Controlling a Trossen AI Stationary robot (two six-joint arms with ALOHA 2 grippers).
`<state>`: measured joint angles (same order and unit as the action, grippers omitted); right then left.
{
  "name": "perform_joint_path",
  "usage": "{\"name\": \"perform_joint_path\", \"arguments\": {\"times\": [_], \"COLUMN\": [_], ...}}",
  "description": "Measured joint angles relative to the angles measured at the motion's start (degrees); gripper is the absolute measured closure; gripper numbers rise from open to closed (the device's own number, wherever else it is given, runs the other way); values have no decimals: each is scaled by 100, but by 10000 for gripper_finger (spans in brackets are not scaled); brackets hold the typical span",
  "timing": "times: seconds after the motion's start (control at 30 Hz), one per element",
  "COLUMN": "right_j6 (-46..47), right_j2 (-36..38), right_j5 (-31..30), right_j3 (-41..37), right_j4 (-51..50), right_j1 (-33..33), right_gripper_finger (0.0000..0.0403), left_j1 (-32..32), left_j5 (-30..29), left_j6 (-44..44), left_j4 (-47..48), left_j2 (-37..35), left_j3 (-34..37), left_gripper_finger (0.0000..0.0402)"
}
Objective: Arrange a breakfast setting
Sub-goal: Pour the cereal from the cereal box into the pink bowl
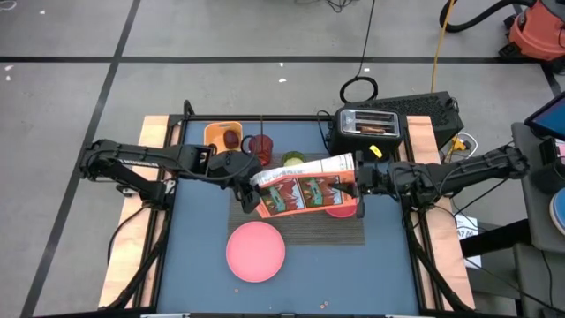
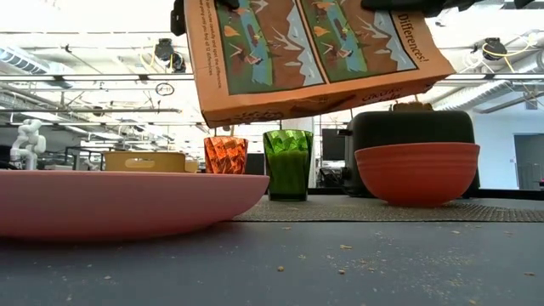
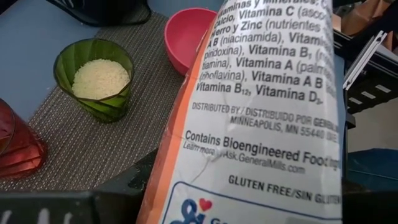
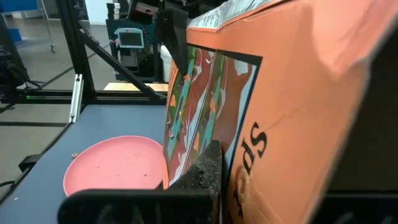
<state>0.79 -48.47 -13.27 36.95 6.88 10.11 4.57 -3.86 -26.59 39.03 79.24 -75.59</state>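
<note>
A: High view, item one. What do you have?

B: You have a cereal box (image 1: 305, 187) held in the air between both arms over the placemat (image 1: 305, 225). Left hand (image 1: 250, 193) grips its left end at a middling width; right hand (image 1: 360, 181) is at its right end, closed as far as it goes on the box's edge. Judged purpose: you are passing it from your left hand to your right; the bowl (image 1: 338, 208) peeks out under the box's right end. The plate (image 1: 256, 251) lies partly on the blue bench (image 1: 199, 265), partly on the placemat's front left edge. Red tumbler (image 1: 262, 146) and green cup (image 1: 292, 160) stand behind the box; a yellow tray (image 1: 222, 134) holds the dark-red fruit (image 1: 231, 139). A toaster (image 1: 369, 125) sits at the back, something brown in its slot.

A: Low view?

B: You see the box (image 2: 314, 55) hanging tilted above the setting, touching nothing below. Bowl (image 2: 416, 172), cup (image 2: 288, 164) and tumbler (image 2: 225, 155) stand upright in a row; the plate's rim (image 2: 119, 202) fills the foreground. Crumbs dot the bench. Behind: an open workshop with ceiling rails.

A: Left wrist?

B: Box side panel close up; cup (image 3: 94, 78) holds pale grains, bowl (image 3: 186, 37) looks empty, on woven mat.

A: Right wrist?

B: Box front, plate (image 4: 115, 165) beyond, metal frames and a monitor behind.
</note>
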Motion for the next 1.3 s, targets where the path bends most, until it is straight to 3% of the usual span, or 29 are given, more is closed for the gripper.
{"name": "perform_joint_path", "arguments": {"times": [0.3, 0.6, 0.73, 1.3], "right_j6": [-7, -8, -21, 1], "right_j2": [0, 0, 25, 28], "right_j5": [-4, -11, -14, -12], "right_j3": [0, 0, 0, 0], "right_j4": [27, 209, 225, 236], "right_j1": [0, 0, 0, 0], "right_gripper_finger": [402, 402, 402, 403], "left_j1": [-4, -4, -4, 245], "left_j5": [21, 35, 28, 138], "left_j6": [72, 266, 254, 383], "left_j4": [17, 4, 16, 1559], "left_j2": [0, 4, 4, -22], "left_j3": [-2, -2, -2, -2], "left_gripper_finger": [186, 90, 65, 62]}}
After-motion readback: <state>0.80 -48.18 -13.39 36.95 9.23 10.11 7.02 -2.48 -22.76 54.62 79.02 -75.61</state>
